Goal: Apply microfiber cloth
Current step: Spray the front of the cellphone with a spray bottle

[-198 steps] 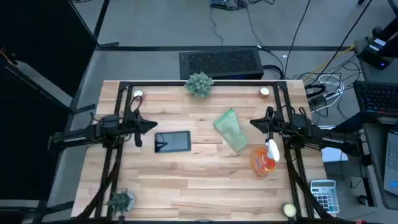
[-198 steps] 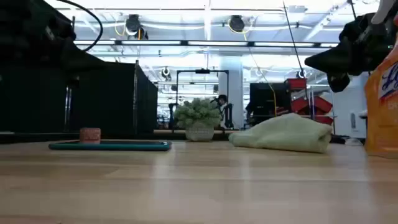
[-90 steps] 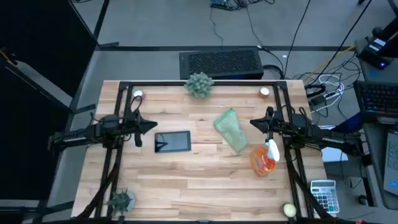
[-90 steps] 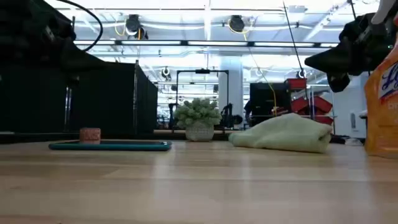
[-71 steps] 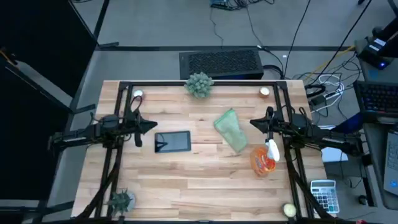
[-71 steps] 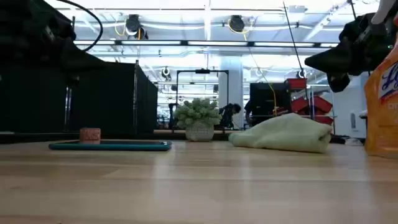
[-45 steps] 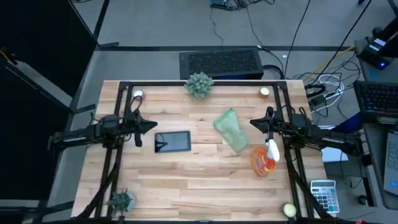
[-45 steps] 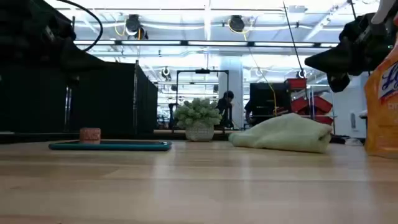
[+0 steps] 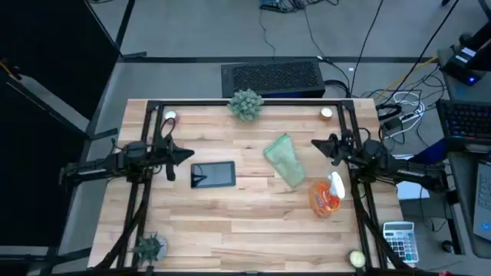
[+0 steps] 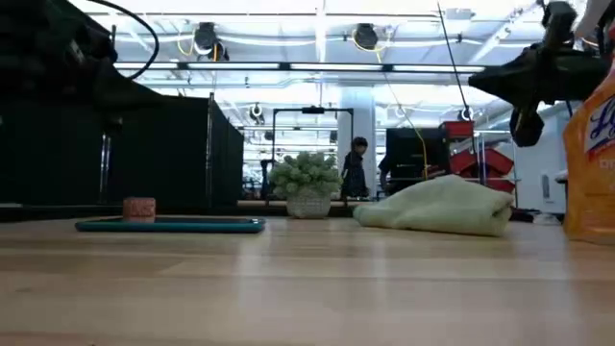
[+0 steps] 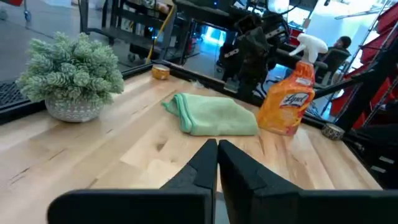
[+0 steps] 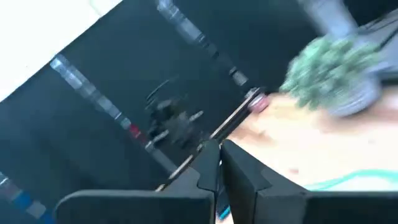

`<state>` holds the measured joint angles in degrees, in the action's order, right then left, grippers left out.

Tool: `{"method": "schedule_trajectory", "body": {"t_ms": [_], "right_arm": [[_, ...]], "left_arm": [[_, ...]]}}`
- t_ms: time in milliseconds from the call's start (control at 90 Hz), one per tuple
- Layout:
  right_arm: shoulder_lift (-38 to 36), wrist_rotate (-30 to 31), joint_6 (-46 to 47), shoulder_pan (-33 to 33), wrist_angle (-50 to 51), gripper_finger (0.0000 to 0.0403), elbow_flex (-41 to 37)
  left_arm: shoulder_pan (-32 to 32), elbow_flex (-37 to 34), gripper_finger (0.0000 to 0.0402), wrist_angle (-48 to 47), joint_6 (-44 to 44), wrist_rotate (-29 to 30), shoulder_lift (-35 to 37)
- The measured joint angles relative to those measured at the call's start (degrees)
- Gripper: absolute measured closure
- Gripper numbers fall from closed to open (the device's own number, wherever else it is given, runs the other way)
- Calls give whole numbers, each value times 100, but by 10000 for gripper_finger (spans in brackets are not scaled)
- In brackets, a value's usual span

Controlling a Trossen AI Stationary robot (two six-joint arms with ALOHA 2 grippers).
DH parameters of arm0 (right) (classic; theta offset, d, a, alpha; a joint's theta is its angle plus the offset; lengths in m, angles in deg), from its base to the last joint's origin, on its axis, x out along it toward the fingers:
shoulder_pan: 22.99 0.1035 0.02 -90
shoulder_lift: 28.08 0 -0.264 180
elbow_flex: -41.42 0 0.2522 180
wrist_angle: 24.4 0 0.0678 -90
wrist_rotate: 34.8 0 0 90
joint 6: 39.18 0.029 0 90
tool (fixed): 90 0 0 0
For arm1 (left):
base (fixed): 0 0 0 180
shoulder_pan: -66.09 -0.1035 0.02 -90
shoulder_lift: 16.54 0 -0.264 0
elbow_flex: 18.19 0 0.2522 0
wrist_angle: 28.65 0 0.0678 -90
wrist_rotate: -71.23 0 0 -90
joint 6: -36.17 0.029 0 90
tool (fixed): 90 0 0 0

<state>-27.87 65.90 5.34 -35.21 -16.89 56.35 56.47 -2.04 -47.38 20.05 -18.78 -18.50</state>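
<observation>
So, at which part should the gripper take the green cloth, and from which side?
Probably from above, at the raised folded bulge of the microfiber cloth, on the side facing the right gripper. It lies limp and bunched on the table, so its flat edges give little to pinch.

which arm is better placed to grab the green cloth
Right. The right gripper hovers just beside the microfiber cloth, while the left gripper waits across the table with the tablet in between.

Closed hand, blurred plant beyond
</observation>
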Motion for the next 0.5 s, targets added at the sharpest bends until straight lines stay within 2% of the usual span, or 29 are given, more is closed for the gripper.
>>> {"method": "schedule_trajectory", "body": {"t_ms": [122, 289, 400, 500], "right_arm": [[43, 162, 81, -51, -132, 399, -4], [636, 181, -598, -56, -1812, 401, 183], [931, 225, -1076, -58, -1534, 402, 1028], [1298, 313, -1317, -59, -811, 402, 1778]], "left_arm": [[2, 0, 402, 0, 0, 0, 0], [-1, -4, 402, 56, 6, 113, -2], [-1, -4, 402, 78, 3, 165, -10], [-5, -4, 402, 28, -8, 173, -76]]}}
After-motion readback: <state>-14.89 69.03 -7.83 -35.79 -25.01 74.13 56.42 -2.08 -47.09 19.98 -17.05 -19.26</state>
